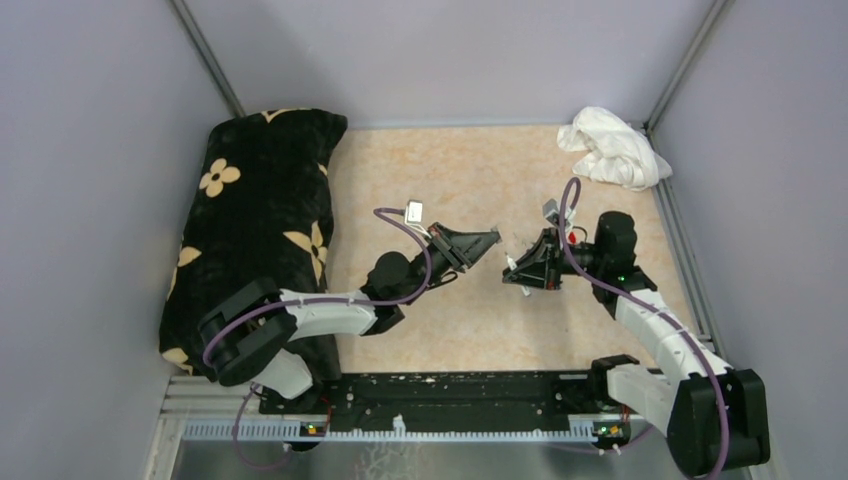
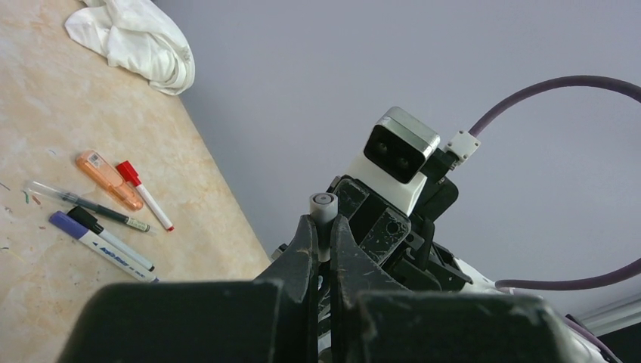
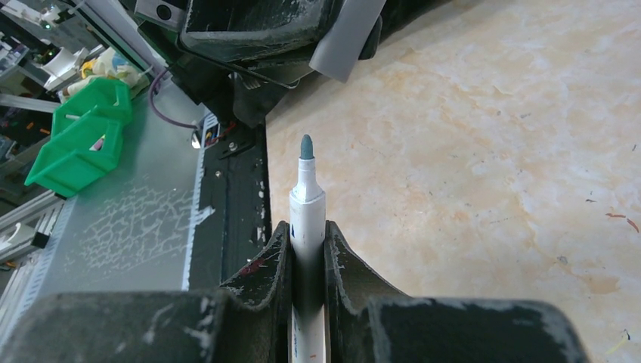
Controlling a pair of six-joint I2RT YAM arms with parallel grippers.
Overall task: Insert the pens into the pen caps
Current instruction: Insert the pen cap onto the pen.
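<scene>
A robotics lab cell: grey partition walls (image 1: 90,150), aluminium base rail (image 1: 195,398), green parts bins (image 3: 75,140).

We see the left arm (image 1: 328,315) and right arm (image 1: 655,327): white shells, black joints, trailing purple cables (image 2: 563,79); black fingers (image 3: 266,266) scratched and scuffed pale.

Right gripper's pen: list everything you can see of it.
The pen has a white, plastic-looking barrel that steps down to a narrower collar and ends in a dull grey-green felt tip. It has no cap on. It is clamped between the two fingers of the right gripper and sticks out past the fingertips, tip forward, held in the air above the table. Its rear end shows on the other side of the fingers. Only the fingers touch it.
</scene>
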